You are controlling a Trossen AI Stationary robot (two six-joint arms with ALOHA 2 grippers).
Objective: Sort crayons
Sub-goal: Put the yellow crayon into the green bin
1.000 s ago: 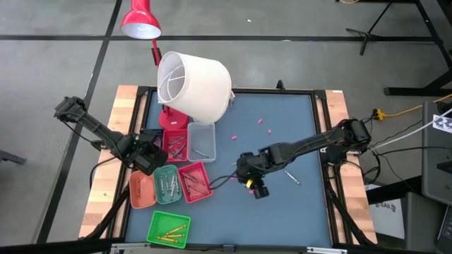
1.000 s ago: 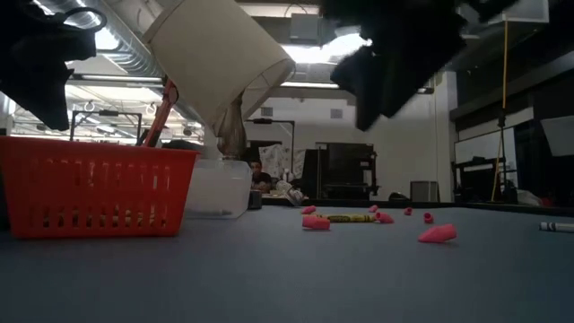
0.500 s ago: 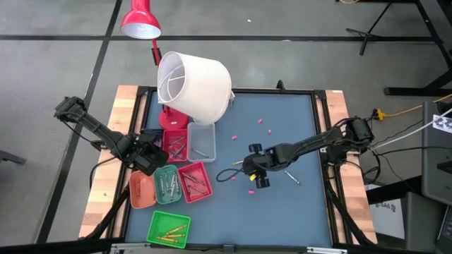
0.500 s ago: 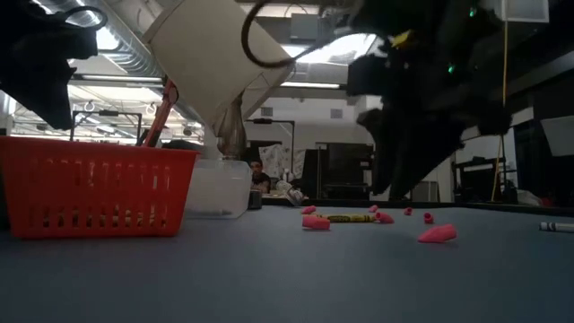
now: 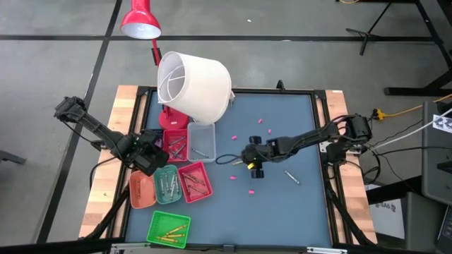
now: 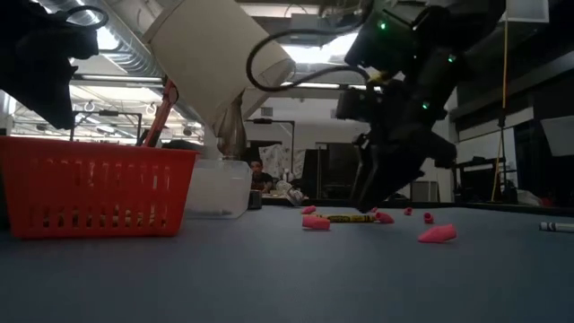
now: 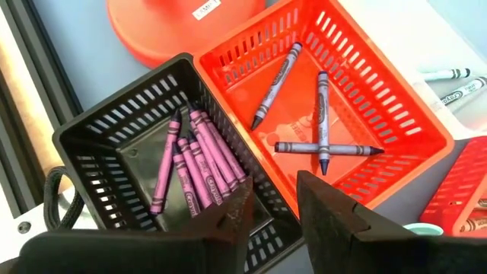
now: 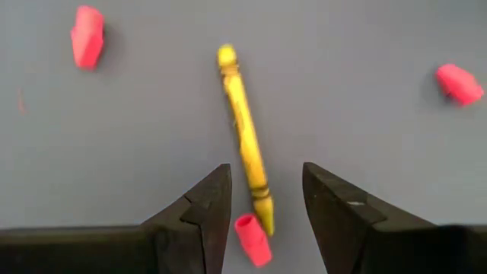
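Blue worktop (image 5: 282,204), pink stubs scattered. Right claw (image 8: 262,202) partly open, poised directly over yellow crayon (image 8: 243,133), gripping nothing. Left claw (image 7: 266,209) parted above crayon-filled trays, empty.

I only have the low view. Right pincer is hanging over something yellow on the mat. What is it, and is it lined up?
Observer: A yellow crayon, lying flat. In the right wrist view it runs lengthwise into the gap of the open right pincer, not yet touched.
Operator: Anything in the way?
Observer: A pink stub sits right beside the crayon's near end, between the fingertips.
Operator: Where do yellows go?
Observer: High view shows a green tray at the mat's near left corner holding yellow crayons.
Operator: Left arm?
Observer: Left pincer hovers open and empty over a black tray of pink-purple crayons.
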